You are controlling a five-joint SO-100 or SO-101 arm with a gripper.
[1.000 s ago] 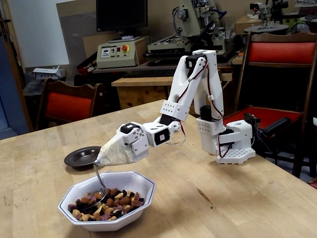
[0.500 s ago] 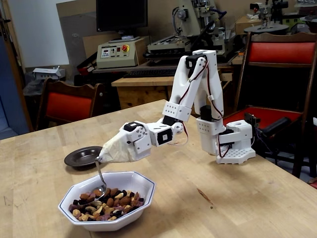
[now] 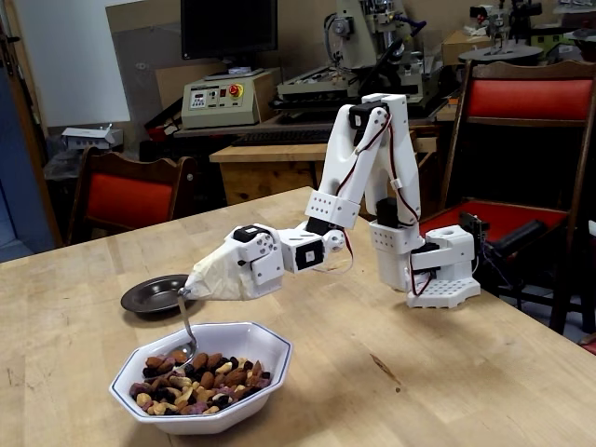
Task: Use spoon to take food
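The tool (image 3: 191, 291), wrapped in tape and closed, holds the spoon (image 3: 187, 328) pointing straight down, its scoop resting on the food (image 3: 200, 377) in the white bowl (image 3: 265, 349) near the table's front edge.

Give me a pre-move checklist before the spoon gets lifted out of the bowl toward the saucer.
1. Spoon fixed to tool: ok, handle runs into the tape wrap.
2. Spoon bowl holds food: ok, a few pieces sit in it.
3. Spoon clear of bowl rim: ok, it hangs inside, over the left part.
4. Saucer empty: ok, no food shows in it.
5. Tool closed: ok, it is shut under the tape.
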